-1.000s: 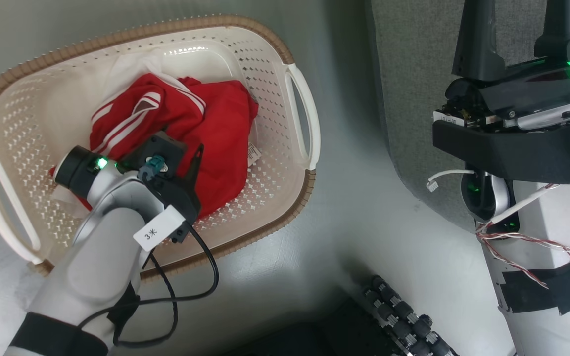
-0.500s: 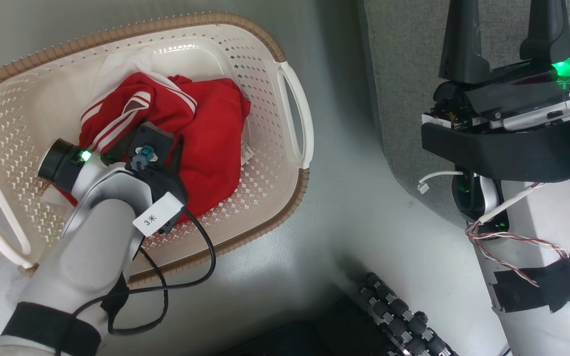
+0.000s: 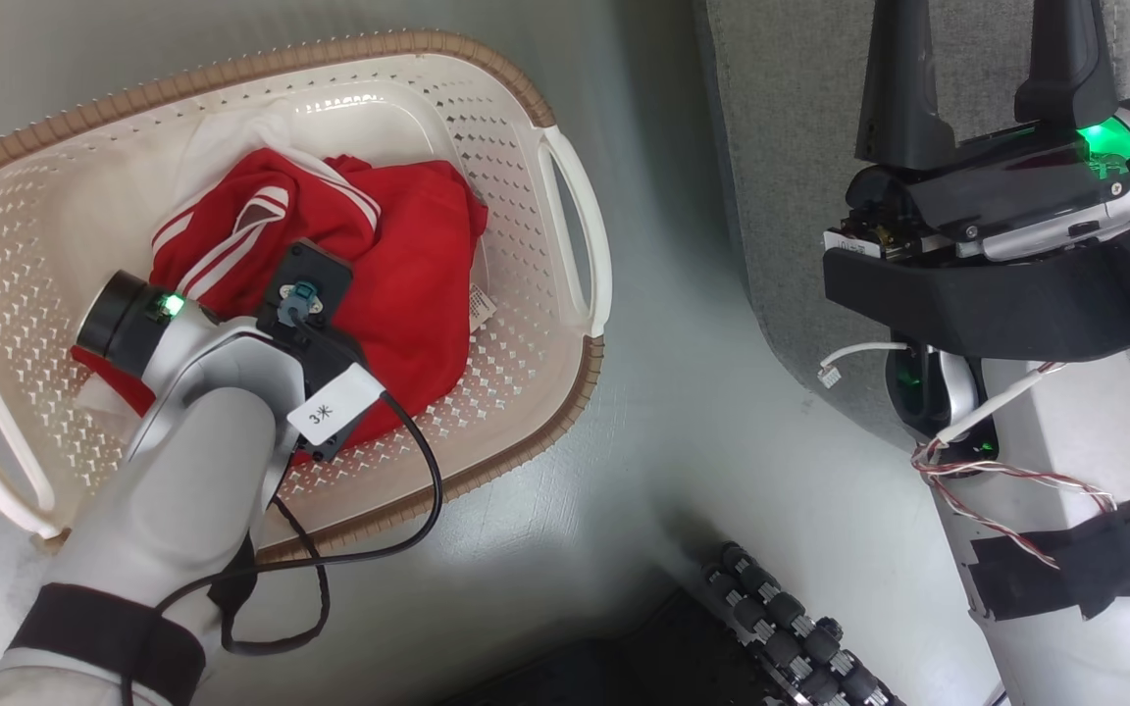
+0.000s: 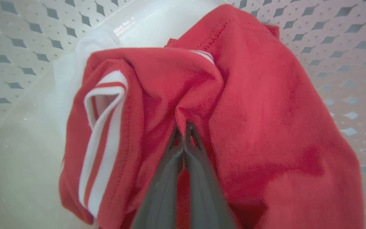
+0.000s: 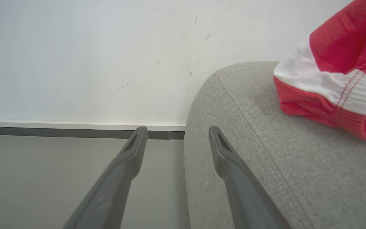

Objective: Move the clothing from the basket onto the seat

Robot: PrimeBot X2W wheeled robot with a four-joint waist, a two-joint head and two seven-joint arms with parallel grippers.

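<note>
Head view: glossy grey-green floor (image 3: 683,412) with soft glare. A cream-white perforated plastic laundry basket (image 3: 526,324) with a brown ribbed rim stands on it; its long axis runs across the view; one side handle is turned toward the large grey woven-fabric sofa (image 3: 800,147) at right, with bare floor between the two. A crumpled bright-red sports garment (image 3: 418,255) with white stripes lies inside the basket; its length runs from lower left to upper right, striped part toward the upper left. The pale left arm (image 3: 202,422) reaches down into the basket over the garment; its fingers are hidden under the wrist here. The right gripper (image 3: 982,83) is above the sofa, its two long dark fingers pointing up the view, set wide, nothing between them. Dark roller wheels (image 3: 791,628) at the bottom edge.

Left wrist view: left gripper (image 4: 184,127) fingers pressed together, a fold of the red garment pinched at the tips; cloth bunches around the pinch; the white-striped band runs down the left side of the heap; white cloth (image 4: 71,63) shows at upper left; diamond-perforated basket wall all round.

Right wrist view: white wall (image 5: 75,57) with faint scuffs; dark skirting strip (image 5: 59,130); grey floor. The sofa's rounded edge with a seam line is at right; a second red garment (image 5: 342,44) with a white ribbed band lies on the sofa at upper right, apart from the fingers; fingers wide, empty.
</note>
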